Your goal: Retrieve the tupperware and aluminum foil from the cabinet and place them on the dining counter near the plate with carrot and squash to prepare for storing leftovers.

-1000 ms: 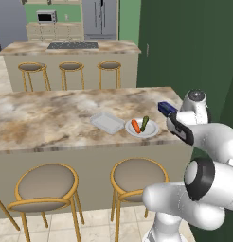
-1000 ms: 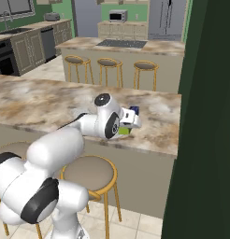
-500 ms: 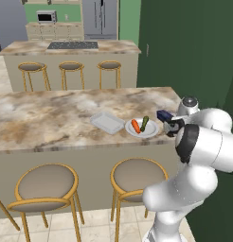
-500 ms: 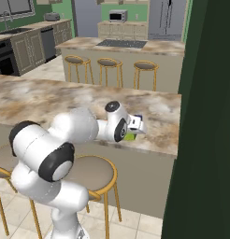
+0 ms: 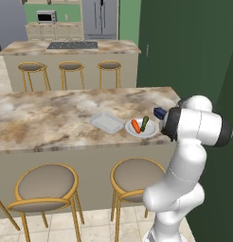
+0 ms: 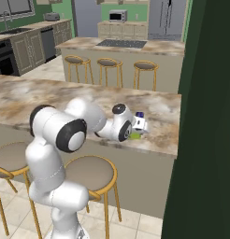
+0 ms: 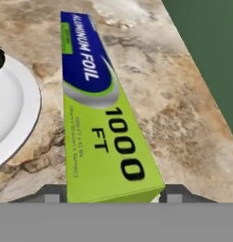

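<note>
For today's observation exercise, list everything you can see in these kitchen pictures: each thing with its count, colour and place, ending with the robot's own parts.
Aluminum foil box: one, blue and lime green, on the dining counter beside the plate.
Plate: one, white, on the dining counter, holding carrot and squash.
Carrot: one, orange, on the plate.
Squash: one, green, on the plate.
Tupperware: one, pale grey, left of the plate.
Dining counter: one, marbled brown.
Stools: six, tan with gold frames, by the two counters.
Microwave: one, at the far wall.
Arm: one, white.
Hand: one, at the foil box.

Arm folded low, fingers (image 7: 171,191) clamped (tips barely visible)
</note>
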### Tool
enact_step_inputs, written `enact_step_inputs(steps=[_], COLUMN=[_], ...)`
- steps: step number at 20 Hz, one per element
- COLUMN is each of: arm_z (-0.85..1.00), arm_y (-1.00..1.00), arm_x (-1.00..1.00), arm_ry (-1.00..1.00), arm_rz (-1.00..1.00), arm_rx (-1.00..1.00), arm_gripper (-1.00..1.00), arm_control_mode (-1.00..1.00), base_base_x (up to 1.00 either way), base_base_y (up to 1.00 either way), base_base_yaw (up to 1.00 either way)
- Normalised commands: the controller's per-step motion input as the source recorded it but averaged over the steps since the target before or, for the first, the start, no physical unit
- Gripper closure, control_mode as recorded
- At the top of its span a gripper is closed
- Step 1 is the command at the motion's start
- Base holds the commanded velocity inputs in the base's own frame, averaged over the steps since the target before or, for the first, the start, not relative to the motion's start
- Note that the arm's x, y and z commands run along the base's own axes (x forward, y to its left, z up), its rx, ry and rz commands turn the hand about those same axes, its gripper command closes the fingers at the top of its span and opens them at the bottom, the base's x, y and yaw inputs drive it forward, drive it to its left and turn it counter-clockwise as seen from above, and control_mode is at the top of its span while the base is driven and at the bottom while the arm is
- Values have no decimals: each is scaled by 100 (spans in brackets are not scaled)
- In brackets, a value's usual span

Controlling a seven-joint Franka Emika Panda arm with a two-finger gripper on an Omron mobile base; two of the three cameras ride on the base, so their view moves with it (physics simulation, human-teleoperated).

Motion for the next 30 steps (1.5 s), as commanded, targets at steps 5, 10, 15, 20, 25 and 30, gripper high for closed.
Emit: enact_step_inputs(steps=[5, 10, 15, 20, 25, 30], arm_z=[-26, 19, 64, 63, 68, 98], arm_y=[1, 0, 0, 19, 53, 48], arm_x=[67, 55, -6, -55, -69, -81], arm_ry=[0, -5, -2, -3, -9, -6], arm_rz=[0, 0, 2, 10, 21, 29], arm_rx=[0, 3, 0, -4, -14, -12], arm_gripper=[-100, -100, -100, -100, -100, -100], arm_control_mode=[-100, -100, -100, -100, -100, -100], base_base_x=[0, 0, 0, 0, 0, 0], base_base_y=[0, 0, 0, 0, 0, 0], base_base_yaw=[0, 0, 0, 0, 0, 0])
